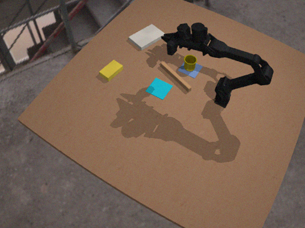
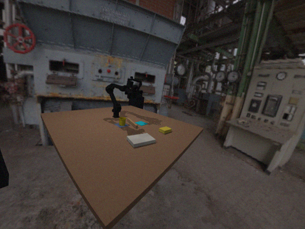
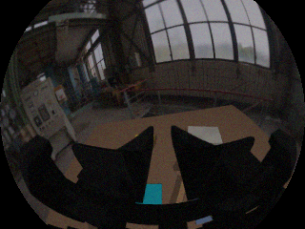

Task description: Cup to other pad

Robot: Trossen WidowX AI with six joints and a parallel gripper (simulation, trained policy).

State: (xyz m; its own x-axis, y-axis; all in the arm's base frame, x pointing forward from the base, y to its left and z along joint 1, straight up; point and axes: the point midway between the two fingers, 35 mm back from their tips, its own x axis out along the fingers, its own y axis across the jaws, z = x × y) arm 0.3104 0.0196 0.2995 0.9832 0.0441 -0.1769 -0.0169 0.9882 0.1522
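A yellow cup (image 1: 189, 63) (image 2: 122, 121) stands upright on the blue pad (image 1: 193, 73) (image 3: 204, 219). I cannot make out marbles inside it. The cyan pad (image 1: 159, 89) (image 2: 141, 123) (image 3: 153, 193) lies bare, on the other side of a wooden bar. My gripper (image 1: 166, 43) (image 3: 162, 129) is up above the table, beyond the cup on the side of the white block. Its fingers are nearly together, with a narrow gap and nothing between them. It is apart from the cup.
The wooden bar (image 1: 175, 76) (image 2: 132, 123) (image 3: 180, 190) lies between the two pads. A white block (image 1: 146, 35) (image 2: 141, 139) (image 3: 205, 133) lies at the far side, and a yellow block (image 1: 111, 69) (image 2: 165, 129) lies beyond the cyan pad.
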